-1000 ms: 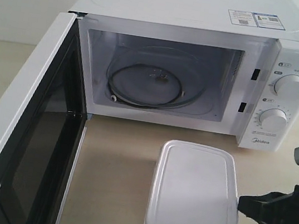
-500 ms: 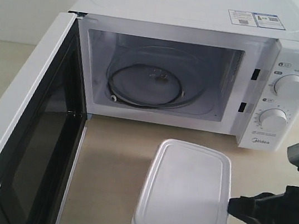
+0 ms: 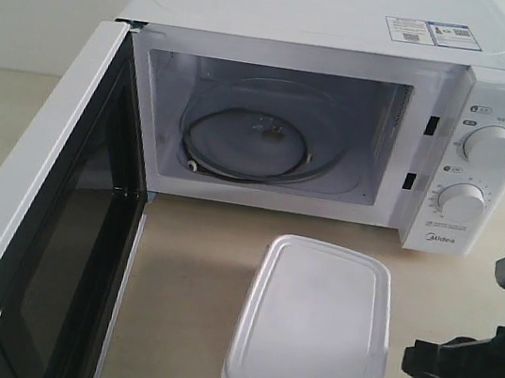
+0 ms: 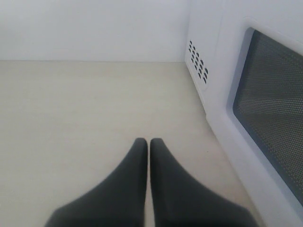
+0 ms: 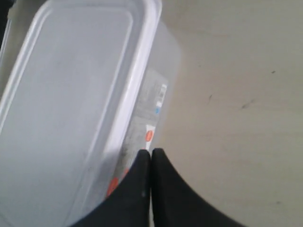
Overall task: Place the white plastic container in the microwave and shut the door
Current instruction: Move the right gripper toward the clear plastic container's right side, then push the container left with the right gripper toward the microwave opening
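The white plastic container [image 3: 312, 331] lies lid-up on the table in front of the microwave [image 3: 354, 19]. The microwave's door [image 3: 31, 241] stands swung wide open on the left. My right gripper [image 3: 408, 357] is shut and empty, just right of the container with a small gap between them. In the right wrist view its tips [image 5: 150, 152] sit beside the labelled side of the container [image 5: 71, 104]. My left gripper [image 4: 149, 141] is shut over bare table, alongside the outer face of the door [image 4: 272, 104]. It does not show in the exterior view.
A glass turntable with its ring [image 3: 255, 142] lies inside the cavity. Two round dials [image 3: 489, 145] sit on the right panel. Beige tabletop [image 3: 193, 266] stretches between the open door and the container. Side vents [image 4: 199, 59] show beyond the door.
The right gripper pushed the container a little to the left, then drew back to the right, leaving a gap. The door and the microwave have not moved.
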Available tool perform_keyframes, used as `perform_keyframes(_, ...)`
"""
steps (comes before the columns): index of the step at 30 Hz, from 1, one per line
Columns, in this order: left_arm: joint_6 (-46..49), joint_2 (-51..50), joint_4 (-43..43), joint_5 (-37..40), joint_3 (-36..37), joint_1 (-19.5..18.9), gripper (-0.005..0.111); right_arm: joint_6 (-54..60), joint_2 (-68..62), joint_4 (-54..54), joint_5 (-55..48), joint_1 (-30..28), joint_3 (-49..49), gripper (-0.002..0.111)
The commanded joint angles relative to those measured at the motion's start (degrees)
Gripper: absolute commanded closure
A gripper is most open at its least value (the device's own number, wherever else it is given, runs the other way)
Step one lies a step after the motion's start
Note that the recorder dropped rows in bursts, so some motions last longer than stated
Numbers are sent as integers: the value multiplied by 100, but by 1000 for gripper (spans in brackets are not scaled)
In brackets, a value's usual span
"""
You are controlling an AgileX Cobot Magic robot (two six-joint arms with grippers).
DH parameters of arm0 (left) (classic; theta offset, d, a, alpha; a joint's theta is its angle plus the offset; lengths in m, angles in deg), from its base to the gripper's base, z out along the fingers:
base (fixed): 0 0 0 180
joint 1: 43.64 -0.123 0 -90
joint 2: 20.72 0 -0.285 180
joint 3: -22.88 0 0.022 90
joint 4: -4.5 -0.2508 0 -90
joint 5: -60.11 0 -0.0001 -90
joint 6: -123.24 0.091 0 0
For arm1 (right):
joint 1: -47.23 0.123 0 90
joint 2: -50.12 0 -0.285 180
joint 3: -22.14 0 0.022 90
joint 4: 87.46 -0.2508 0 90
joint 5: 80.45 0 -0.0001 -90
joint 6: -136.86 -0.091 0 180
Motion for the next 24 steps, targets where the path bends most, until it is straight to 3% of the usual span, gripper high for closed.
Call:
perform_keyframes(1,-19,14,53,-21,23,-8,102,506,12,-200,567,-667,12,108)
perform_keyframes(7,-19,14,53,-21,23,-8,102,500,-638,633,2015,-1692,12,108)
perform_keyframes(16,-19,14,53,-21,23,-8,102,321,-1978,1804,3710,-1733,1,108)
perform_keyframes(22,-19,14,53,-21,23,-8,102,100,-1978,1782,3710,-1733,-126,107)
perform_keyframes(24,-19,14,53,-21,23,-8,102,-243,-1978,1782,3587,-1733,-209,98)
